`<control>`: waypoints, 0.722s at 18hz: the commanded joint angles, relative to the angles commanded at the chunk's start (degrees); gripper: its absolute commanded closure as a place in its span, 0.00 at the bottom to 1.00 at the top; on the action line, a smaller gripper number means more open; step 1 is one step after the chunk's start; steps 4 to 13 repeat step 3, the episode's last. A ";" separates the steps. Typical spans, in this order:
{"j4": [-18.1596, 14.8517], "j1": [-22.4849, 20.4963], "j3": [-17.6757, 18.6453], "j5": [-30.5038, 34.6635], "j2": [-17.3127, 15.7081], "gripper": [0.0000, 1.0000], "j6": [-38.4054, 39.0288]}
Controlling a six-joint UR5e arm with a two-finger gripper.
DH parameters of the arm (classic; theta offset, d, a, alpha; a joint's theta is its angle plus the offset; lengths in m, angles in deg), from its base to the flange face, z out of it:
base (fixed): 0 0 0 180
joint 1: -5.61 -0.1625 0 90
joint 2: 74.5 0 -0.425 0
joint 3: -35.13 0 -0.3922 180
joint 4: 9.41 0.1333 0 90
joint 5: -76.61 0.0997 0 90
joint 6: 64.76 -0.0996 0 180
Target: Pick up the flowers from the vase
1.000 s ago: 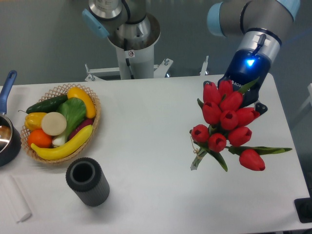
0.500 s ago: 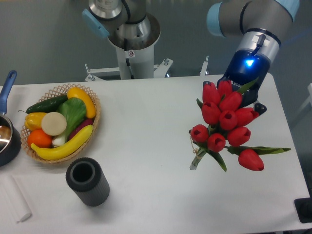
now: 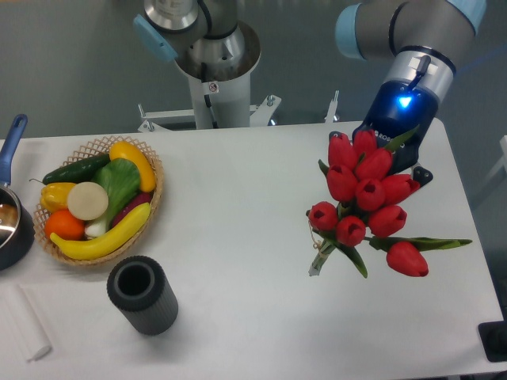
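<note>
The flowers (image 3: 368,194), a bunch of red closed tulip buds with green stems and leaves, hang over the right side of the table, with one bud (image 3: 407,259) drooping to the lower right. My gripper (image 3: 396,162) sits right behind the top buds and is shut on the flowers; its fingers are mostly hidden by them. The stem ends (image 3: 318,265) point down and left. The vase (image 3: 142,294), dark grey and ribbed, stands upright at the front left with an empty round mouth, far from the flowers.
A wicker basket (image 3: 155,170) of fruit and vegetables sits left of centre, behind the vase. A blue-handled pot (image 3: 11,229) is at the left edge, with a white cloth (image 3: 24,323) in front of it. The arm's base (image 3: 215,71) stands behind the table.
The flowers and gripper have drifted a few pixels to the left; otherwise nothing has moved.
</note>
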 joint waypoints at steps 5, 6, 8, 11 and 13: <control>0.00 0.00 0.00 0.00 0.00 0.66 0.00; 0.00 0.00 0.00 0.00 0.00 0.66 0.00; 0.00 0.00 0.00 0.00 0.00 0.66 0.00; 0.00 0.00 0.00 0.00 0.00 0.66 0.00; 0.00 0.00 0.00 0.00 0.00 0.66 0.00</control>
